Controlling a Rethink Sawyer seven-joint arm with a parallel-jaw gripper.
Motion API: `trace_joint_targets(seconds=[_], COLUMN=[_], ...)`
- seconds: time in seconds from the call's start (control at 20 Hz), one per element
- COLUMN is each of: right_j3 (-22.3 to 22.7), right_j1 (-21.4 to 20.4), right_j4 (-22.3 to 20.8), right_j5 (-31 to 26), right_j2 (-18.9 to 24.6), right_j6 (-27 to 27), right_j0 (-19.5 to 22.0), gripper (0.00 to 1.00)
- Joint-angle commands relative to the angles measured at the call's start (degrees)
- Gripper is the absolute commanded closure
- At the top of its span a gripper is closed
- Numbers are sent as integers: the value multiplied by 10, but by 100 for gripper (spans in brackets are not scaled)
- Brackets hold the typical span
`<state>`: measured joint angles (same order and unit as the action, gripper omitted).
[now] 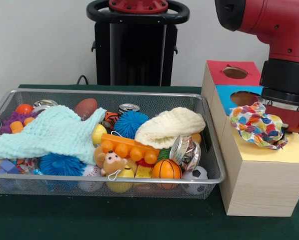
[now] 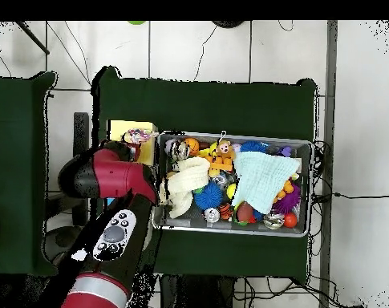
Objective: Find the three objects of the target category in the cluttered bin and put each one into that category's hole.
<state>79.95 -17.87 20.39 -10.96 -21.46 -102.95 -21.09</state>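
A crumpled multicoloured cloth (image 1: 257,125) sits bunched up over the yellow-topped box (image 1: 292,150), right against the lower end of my red and black arm (image 1: 284,100). The cloth hides the gripper itself. From above, the same cloth (image 2: 137,135) lies at the yellow box (image 2: 121,128), with the arm (image 2: 109,176) beside it. In the wire bin (image 1: 139,94) lie a mint green cloth (image 1: 52,132) on the left and a cream cloth (image 1: 169,127) on the right, both draped over toys.
Behind the yellow box stand a blue-topped box (image 1: 239,97) and a red-topped box (image 1: 234,72), each with a hole. The bin also holds a blue spiky ball (image 1: 131,122), an orange basketball (image 1: 166,170), a football (image 1: 85,107), cans and several small toys.
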Motion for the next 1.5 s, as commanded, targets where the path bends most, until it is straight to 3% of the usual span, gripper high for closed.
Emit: trace_joint_targets(seconds=[0.05, 0.5, 0.65, 0.95, 1.5], right_j3=[21, 89, 97, 90, 129], right_j1=[38, -109, -152, -175, -197], right_j4=[-5, -15, -11, -13, -12], right_j5=[-81, -149, -197, -250, -185], right_j2=[58, 86, 95, 100, 125], right_j6=[-81, -44, -38, -34, -53], right_j0=[32, 49, 53, 59, 66], gripper=[100, 100, 100, 100, 100])
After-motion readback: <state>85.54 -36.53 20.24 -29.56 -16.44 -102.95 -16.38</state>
